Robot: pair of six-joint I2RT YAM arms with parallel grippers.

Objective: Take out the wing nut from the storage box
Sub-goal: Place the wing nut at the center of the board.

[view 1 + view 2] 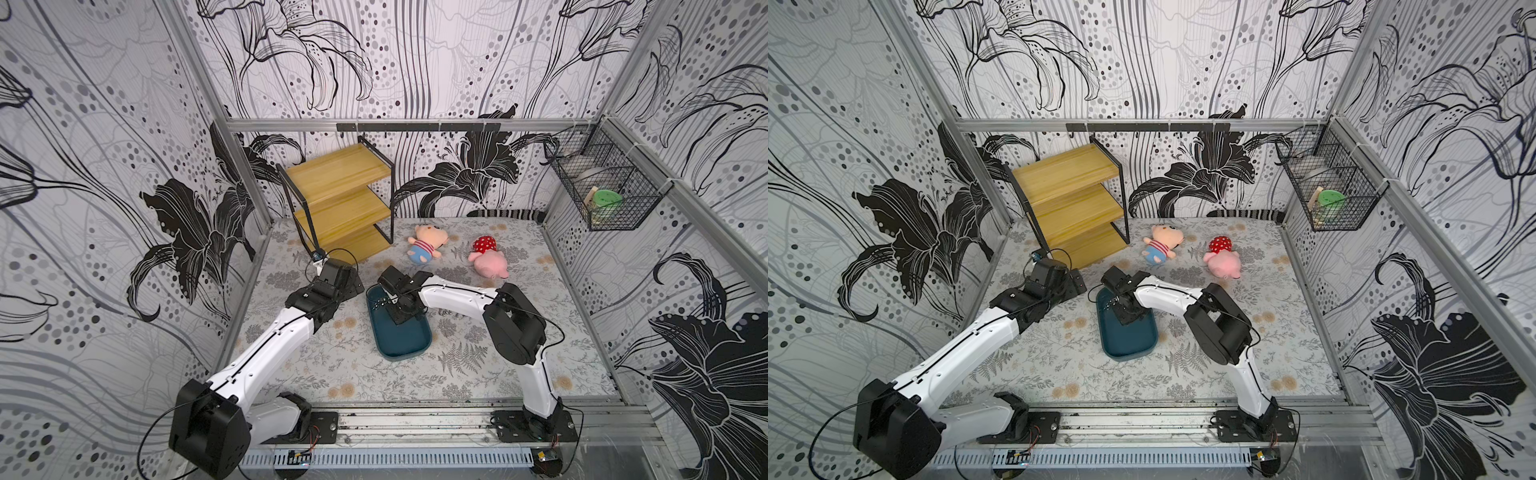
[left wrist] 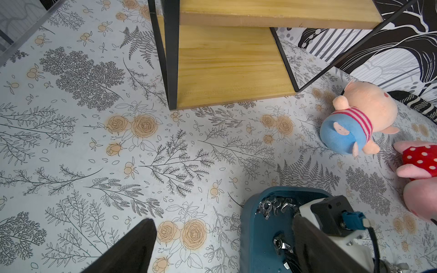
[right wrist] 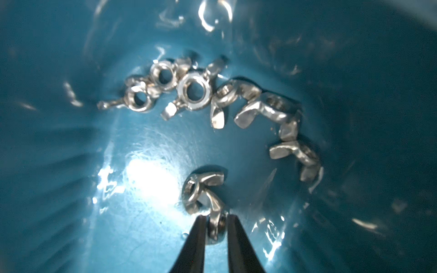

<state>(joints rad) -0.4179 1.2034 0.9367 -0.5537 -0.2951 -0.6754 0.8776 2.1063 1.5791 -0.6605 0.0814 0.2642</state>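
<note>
Right hand point(image 3: 216, 221), low inside the storage box point(image 3: 71, 165), pinches one wing nut point(image 3: 214, 230); other wing nuts point(image 3: 194, 92) lie just beyond it. Lifting it out remains, apparently.

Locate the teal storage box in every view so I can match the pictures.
Top view: storage box mid-table, under the right arm.
Top view: same spot, under the right arm.
Left wrist: only its nut-filled end shows, cut off by the frame edge.
Right wrist: its floor fills the frame.
Shared landmark: the wing nuts piled at its far end.
</note>
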